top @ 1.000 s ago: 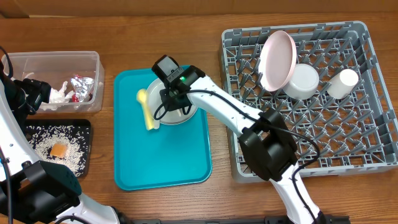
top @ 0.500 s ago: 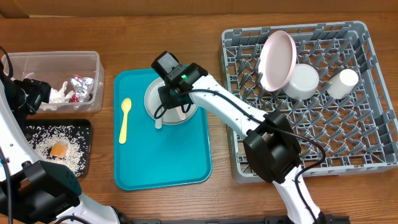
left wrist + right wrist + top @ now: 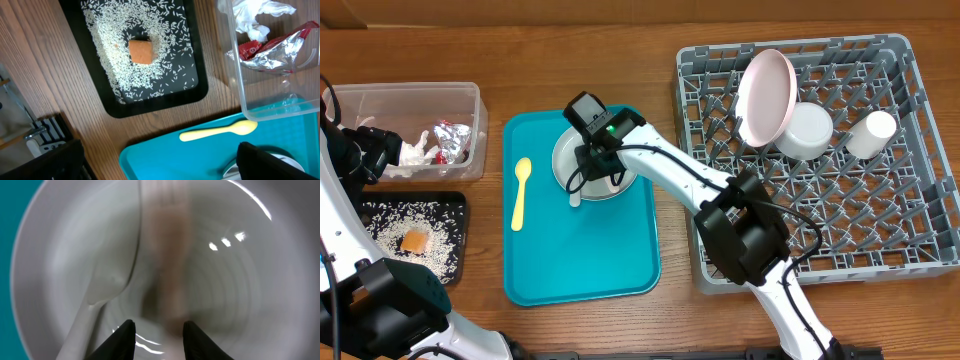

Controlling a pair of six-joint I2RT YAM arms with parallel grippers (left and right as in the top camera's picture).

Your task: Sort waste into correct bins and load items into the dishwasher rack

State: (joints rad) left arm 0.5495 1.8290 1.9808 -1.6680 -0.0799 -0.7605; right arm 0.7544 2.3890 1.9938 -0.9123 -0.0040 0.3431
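The flat teal plastic tray [image 3: 620, 260] lies in the middle of the wooden table [image 3: 620, 50]. At its far end sits the round grey-green plate [image 3: 566, 150], and the right gripper [image 3: 159, 335] hangs low over that plate. Its two fingers stand partly apart on either side of a pinkish plastic fork [image 3: 165, 255] lying in the plate. The fork is blurred, so I cannot tell whether it is pinched. A pale whitish utensil [image 3: 100, 295] lies beside the fork.

On the tray's left side a pale yellow plastic spoon [image 3: 521, 192] lies alone.

Left of the tray, the clear plastic rectangular tub [image 3: 410, 92] holds a crumpled white napkin [image 3: 417, 151] and a crinkled red-and-silver foil wrapper [image 3: 452, 140]. The left gripper [image 3: 372, 150] is at the tub's outer side, spread wide and holding nothing. Nearer than the tub, the shallow black rectangular tray [image 3: 456, 205] holds loose white rice grains [image 3: 435, 250] around a small orange food cube [image 3: 415, 241].

Right of the teal tray stands the large grey plastic grid rack [image 3: 880, 230]. It holds the round pale pink plate [image 3: 765, 95] on edge, a white bowl [image 3: 810, 132] and a small white cup [image 3: 873, 133].
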